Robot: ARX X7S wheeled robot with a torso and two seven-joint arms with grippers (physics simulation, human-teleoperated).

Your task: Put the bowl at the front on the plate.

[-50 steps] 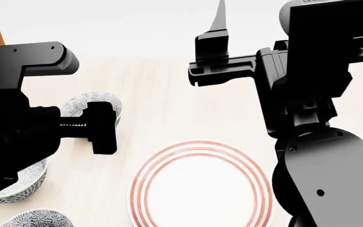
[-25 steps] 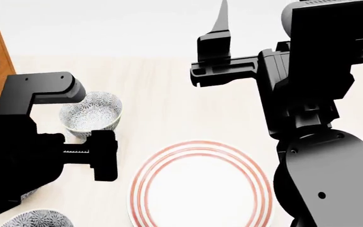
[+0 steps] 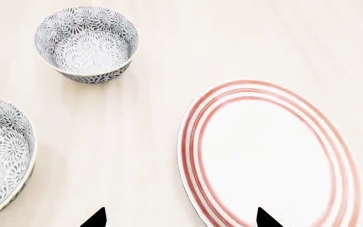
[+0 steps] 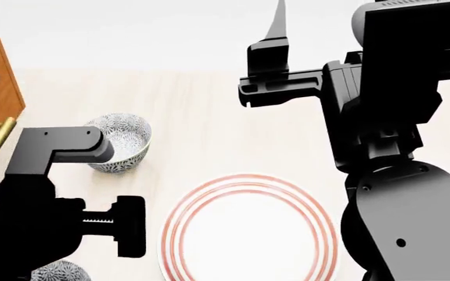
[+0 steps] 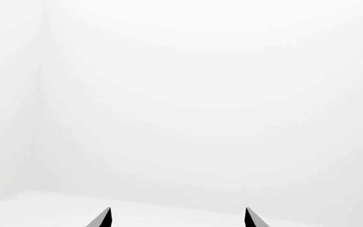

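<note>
Desk (image 3: pixel 168 42), plate (image 3: pixel 270 156) and two bowls are shown by the left wrist view; only white wall (image 5: pixel 200 94) is seen between the right jaws. Both jaws are spread, empty.

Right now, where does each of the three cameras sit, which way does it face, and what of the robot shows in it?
Head view: from the head, forward and down over the table; both black arms show, left gripper low, right gripper raised.
Left wrist view: near that gripper, facing the tabletop; two fingertips show.
Right wrist view: near the raised gripper, facing a white wall; two fingertips.
Shared: the head and left wrist views both hold the plate and the far bowl.
</note>
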